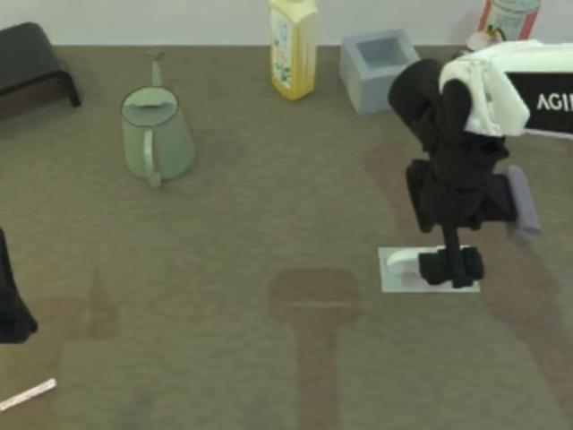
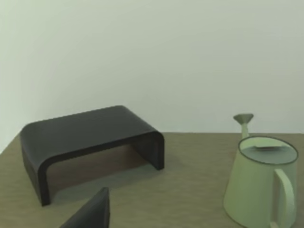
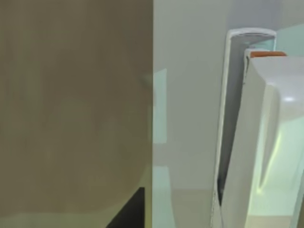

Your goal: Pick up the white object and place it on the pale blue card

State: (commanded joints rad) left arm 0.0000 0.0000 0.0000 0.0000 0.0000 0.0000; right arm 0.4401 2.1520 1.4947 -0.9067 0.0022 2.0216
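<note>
Top view: right gripper [image 1: 452, 266], fingers' grip unclear, over white object [image 1: 400, 261] on pale blue card [image 1: 394, 279].

My right gripper [image 1: 452, 266] is black, over the pale blue card [image 1: 390, 278], where the white object [image 1: 401, 261] shows plain white with a grey strip and an orange patch in my right wrist view. The table [image 1: 269, 233] is a mottled olive brown with darker brown shadow patches. Around it stand a pale green watering can [image 1: 157, 134], a yellow bottle [image 1: 294, 47], a grey-blue box [image 1: 376, 67], a black stand [image 1: 31, 58] and a pinkish-white stick [image 1: 27, 394].
</note>
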